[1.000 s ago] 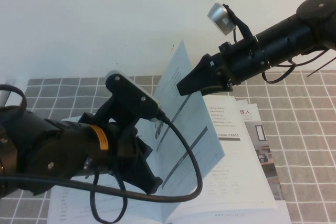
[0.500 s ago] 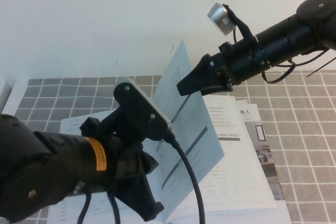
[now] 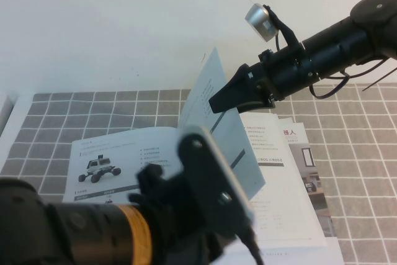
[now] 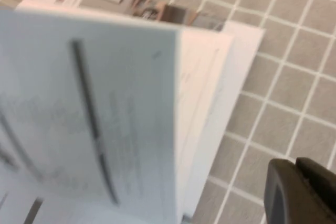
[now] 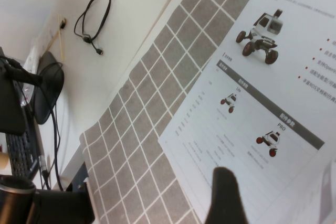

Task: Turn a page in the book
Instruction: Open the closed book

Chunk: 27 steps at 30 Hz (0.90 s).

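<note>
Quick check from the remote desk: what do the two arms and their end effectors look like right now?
Both arms are matte black. The left arm carries a yellow-orange band and a black cable. The right arm has a silver cylindrical camera on top, looping black cables and a tapered black right end effector.

surface: white table (image 3: 93, 41) | cover: grey checked mat (image 3: 366, 147) — on mat: book (image 3: 124, 153)

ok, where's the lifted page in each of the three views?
High view: the page stands up at centre over the book, its top edge at the right gripper, left gripper low in front.
Left wrist view: the page fills the frame's left, blurred.
Right wrist view: only a corner sliver, probably the page.
Shared landmark: the grey tiled mat.
</note>
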Each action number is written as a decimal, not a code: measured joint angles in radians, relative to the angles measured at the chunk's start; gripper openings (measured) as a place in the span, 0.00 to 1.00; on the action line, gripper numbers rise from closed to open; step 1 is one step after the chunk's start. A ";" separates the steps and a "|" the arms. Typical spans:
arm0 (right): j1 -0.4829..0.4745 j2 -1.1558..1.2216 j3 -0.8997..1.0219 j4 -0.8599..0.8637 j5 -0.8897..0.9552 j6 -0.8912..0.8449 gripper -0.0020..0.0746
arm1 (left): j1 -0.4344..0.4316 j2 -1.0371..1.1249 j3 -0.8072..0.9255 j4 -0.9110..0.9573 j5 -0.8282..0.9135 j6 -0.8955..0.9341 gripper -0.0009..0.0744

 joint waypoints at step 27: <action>0.000 0.000 0.000 0.000 0.000 0.000 0.61 | -0.104 0.344 0.001 0.242 -0.363 0.044 0.01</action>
